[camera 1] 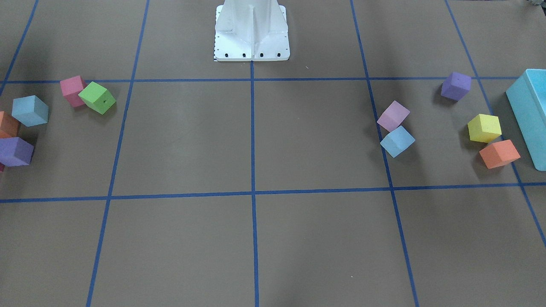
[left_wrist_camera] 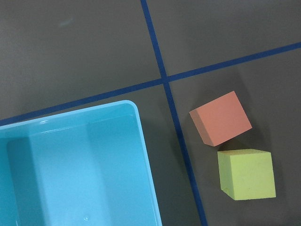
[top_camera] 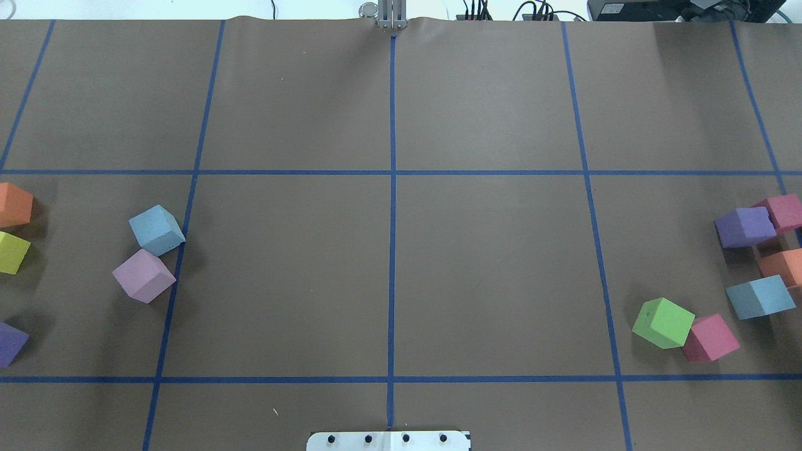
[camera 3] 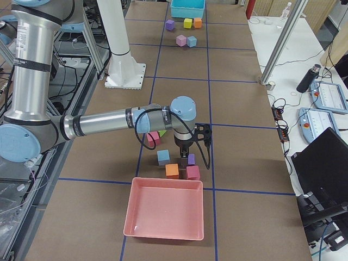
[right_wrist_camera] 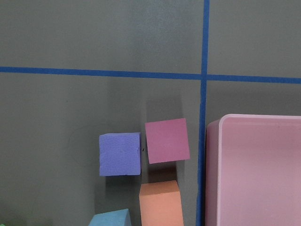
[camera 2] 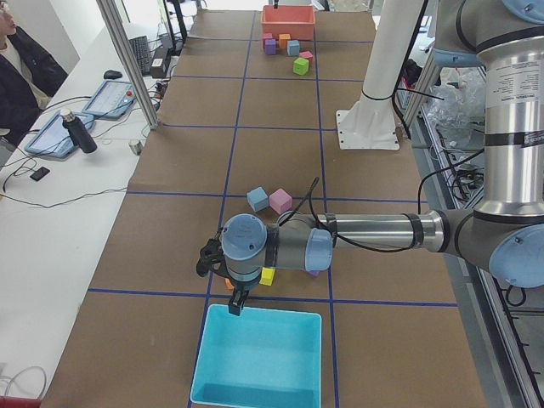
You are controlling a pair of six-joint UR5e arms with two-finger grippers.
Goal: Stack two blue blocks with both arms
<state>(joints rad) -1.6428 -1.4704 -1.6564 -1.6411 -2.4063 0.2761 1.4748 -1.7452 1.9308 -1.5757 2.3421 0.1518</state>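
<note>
We judge the left blue block (top_camera: 156, 229) and right blue block (top_camera: 759, 297) light, soft foam, best pinched across flat faces. We cannot tell how the jaws of the left gripper (camera 2: 235, 304) or right gripper (camera 3: 184, 154) stand.

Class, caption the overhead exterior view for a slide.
Left sky-blue foam cube and right sky-blue foam cube sit unstacked, far apart, on the brown taped table.

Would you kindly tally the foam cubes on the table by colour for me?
Blue cubes: 2
Orange cubes: 2
Purple cubes: 2
Magenta cubes: 2
Lilac cube: 1
Green cube: 1
Yellow cube: 1
Total: 11
</note>
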